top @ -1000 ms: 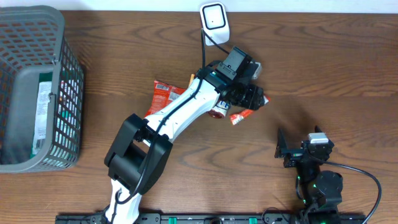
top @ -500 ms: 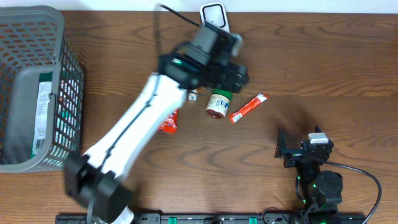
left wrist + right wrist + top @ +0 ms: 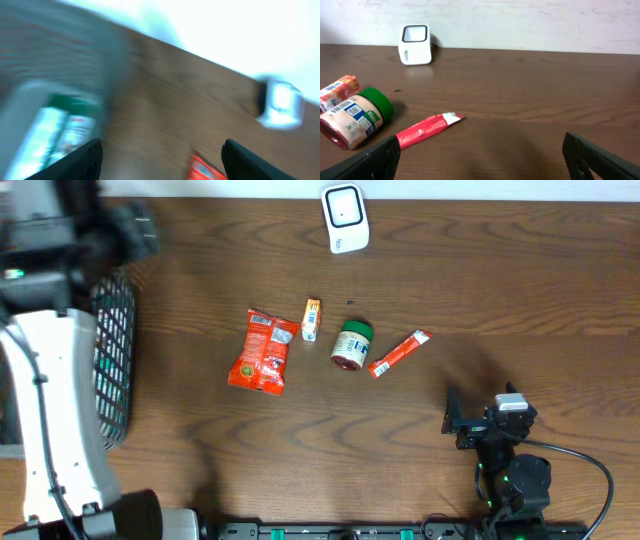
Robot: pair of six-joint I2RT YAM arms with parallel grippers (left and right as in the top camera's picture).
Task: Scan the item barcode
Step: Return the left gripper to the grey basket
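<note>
Several items lie mid-table: a red pouch [image 3: 263,352], a small orange box [image 3: 311,319], a green-lidded jar [image 3: 351,345] on its side and a red stick packet [image 3: 398,353]. The white scanner [image 3: 345,218] stands at the far edge. My left arm [image 3: 50,380] reaches over the basket [image 3: 112,360] at the far left. Its view is blurred; the left gripper [image 3: 162,162] is open with nothing between its fingers. My right gripper [image 3: 482,162] rests open near the front edge, facing the jar [image 3: 355,117], stick packet [image 3: 427,130] and scanner [image 3: 415,44], touching none.
The grey mesh basket [image 3: 50,70] holds a green and white pack [image 3: 55,127]. Left of the jar in the right wrist view lies the orange box [image 3: 337,90]. In the left wrist view the scanner [image 3: 281,102] shows far right and the red pouch [image 3: 202,170] at the bottom.
My left arm has swung from over the jar and stick packet in the middle to the far left above the basket. The jar now lies uncovered. The right arm has not moved.
</note>
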